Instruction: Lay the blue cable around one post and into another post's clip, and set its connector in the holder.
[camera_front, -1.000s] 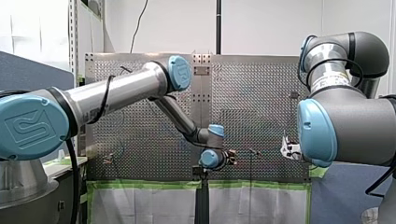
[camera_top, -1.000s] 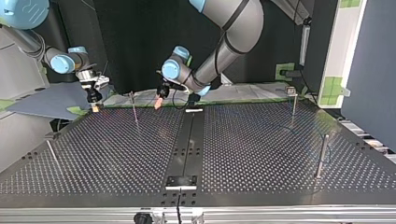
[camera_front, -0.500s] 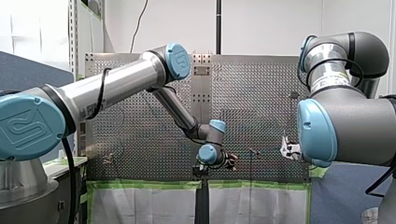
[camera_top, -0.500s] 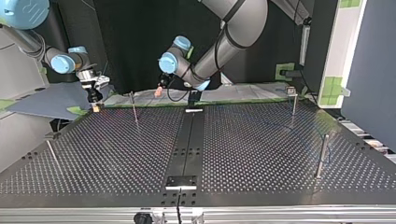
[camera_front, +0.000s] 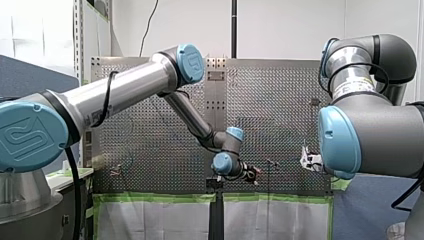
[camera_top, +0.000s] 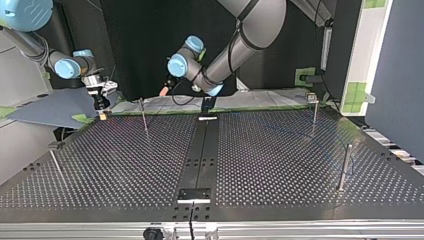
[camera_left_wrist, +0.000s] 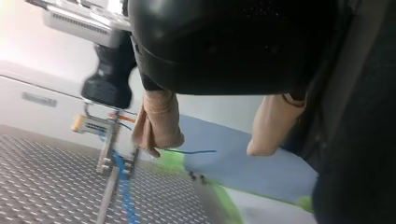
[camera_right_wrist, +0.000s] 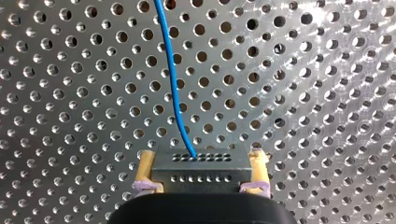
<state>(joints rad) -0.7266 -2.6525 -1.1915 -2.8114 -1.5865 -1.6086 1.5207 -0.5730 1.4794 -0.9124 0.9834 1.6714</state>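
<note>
My right tool (camera_right_wrist: 203, 158) is clamped on the black connector (camera_right_wrist: 200, 169), a yellow pad at each end of it. The blue cable (camera_right_wrist: 173, 84) leaves the connector's face and runs away over the desk (camera_right_wrist: 303, 93). So the connector is carried, not set down. It hangs over the desk's corner on the arms' side, at the top view's left. My left tool (camera_left_wrist: 210, 147) has its beige pads apart with nothing between them, and hovers by the desk's arm-side edge near the middle.

I judge the job less than half done. A dark bracket (camera_top: 195, 194) at the middle of the desk's opposite edge could be the holder, and it is well apart from the connector.

The right wrist view shows the grip itself. Only the left wrist view shows the cable running down beside a post (camera_left_wrist: 108, 163) near my right tool. Whether it is wrapped around the post or clipped, I cannot tell. The top view gives the layout of the other posts (camera_top: 345, 167), but there the cable is too thin to follow.
</note>
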